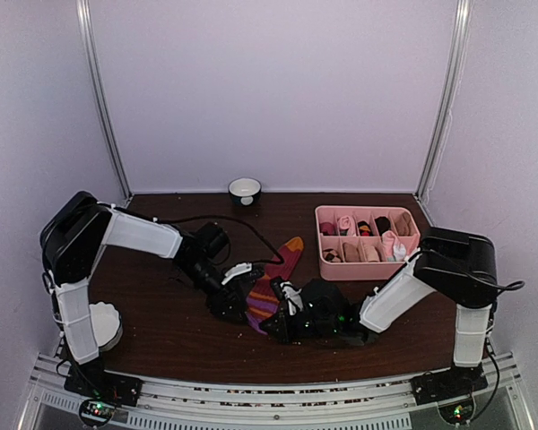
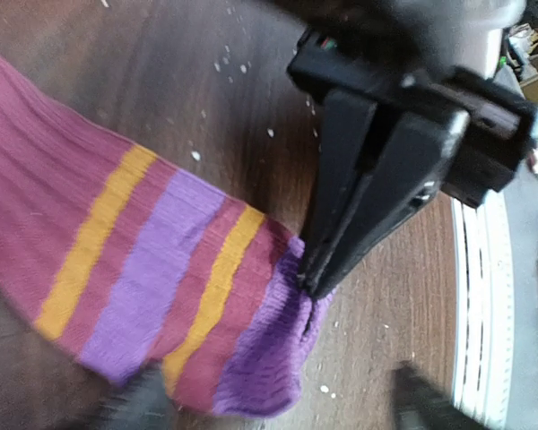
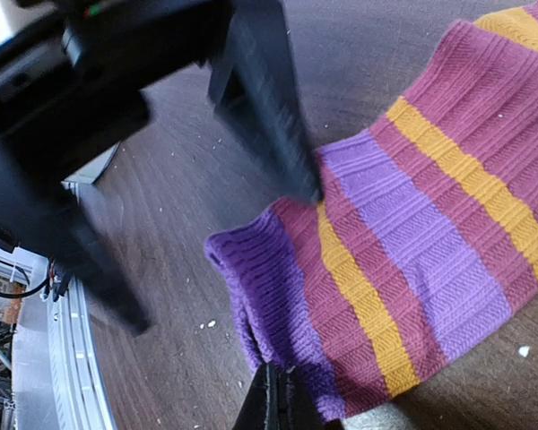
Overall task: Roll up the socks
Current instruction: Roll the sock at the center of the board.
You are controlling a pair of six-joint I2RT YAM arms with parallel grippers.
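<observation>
A dark red sock (image 1: pixel 271 288) with purple and orange stripes lies flat on the brown table, its orange toe pointing to the back. My right gripper (image 3: pixel 274 401) is shut on the edge of its purple cuff (image 3: pixel 260 278). The left wrist view shows that same pinch, with the right gripper's fingers (image 2: pixel 341 215) coming down onto the cuff (image 2: pixel 269 358). My left gripper (image 2: pixel 278 412) is open just beside the cuff, its blurred fingertips (image 2: pixel 134 403) spread on either side. In the right wrist view one left finger (image 3: pixel 269 116) rests on the striped part of the sock.
A pink divided tray (image 1: pixel 322 240) with small rolled socks stands at the back right. A small black bowl, white inside (image 1: pixel 245 189), sits by the rear wall. A white round object (image 1: pixel 104 325) lies beside the left arm's base. A black cable (image 1: pixel 242 235) trails across the table.
</observation>
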